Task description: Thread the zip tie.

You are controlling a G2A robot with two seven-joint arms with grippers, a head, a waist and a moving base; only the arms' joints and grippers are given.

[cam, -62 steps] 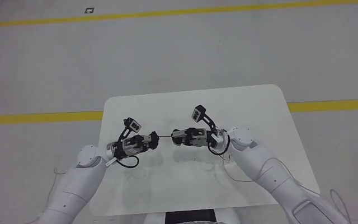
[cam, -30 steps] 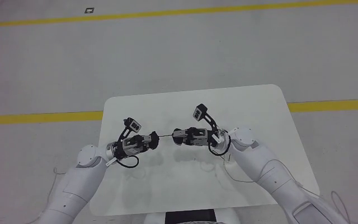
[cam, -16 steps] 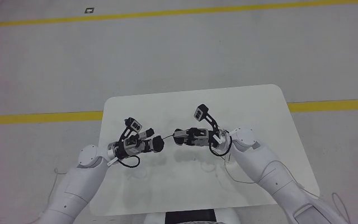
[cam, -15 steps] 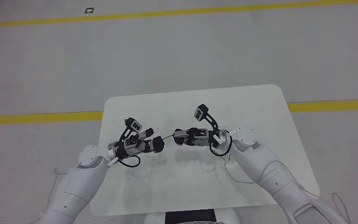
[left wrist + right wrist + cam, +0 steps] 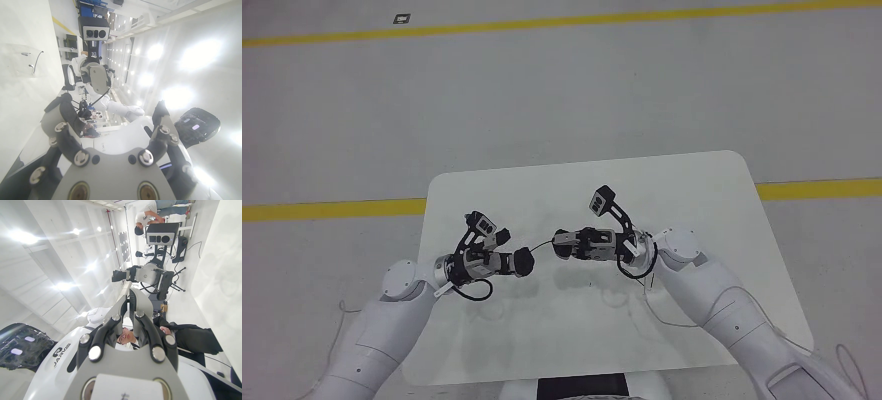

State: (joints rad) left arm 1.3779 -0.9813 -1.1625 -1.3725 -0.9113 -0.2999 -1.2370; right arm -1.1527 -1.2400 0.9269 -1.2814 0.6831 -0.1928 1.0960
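Note:
A thin black zip tie hangs in the air above the middle of the white table. My right gripper is shut on one end of it; in the right wrist view its fingers stand pressed close together. The free end points toward my left gripper, which sits just beside that tip. In the left wrist view the left gripper is open wide with nothing between its fingers, and the right gripper shows farther off with the tie sticking out of it.
The tabletop under both arms is bare white, with rounded corners and free room on all sides. A yellow floor line runs behind the table. People stand in the room far behind.
My left gripper has opened and let go of the zip tie, staying where it was. The right gripper keeps its hold and has barely moved.

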